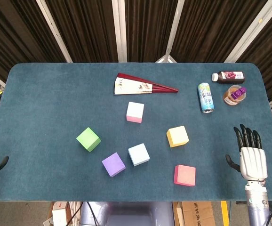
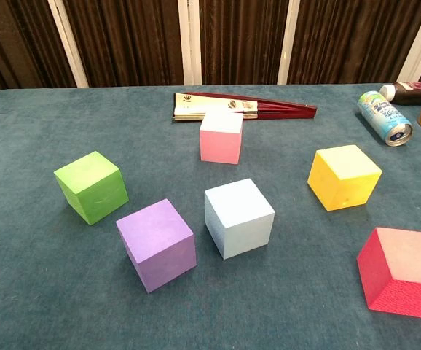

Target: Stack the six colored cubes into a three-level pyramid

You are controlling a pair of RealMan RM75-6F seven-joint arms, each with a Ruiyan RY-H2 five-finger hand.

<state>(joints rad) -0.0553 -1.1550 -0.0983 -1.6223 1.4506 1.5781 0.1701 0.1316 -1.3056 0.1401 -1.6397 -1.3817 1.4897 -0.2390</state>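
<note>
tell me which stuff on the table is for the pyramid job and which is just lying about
For the job: green cube, purple cube, light blue cube, pink cube, yellow cube, red cube.

Lying about: folded fan, can, bottle, jar.

Folded fan (image 1: 138,86); can (image 1: 205,97); bottle (image 1: 228,76); jar (image 1: 233,95)
</note>
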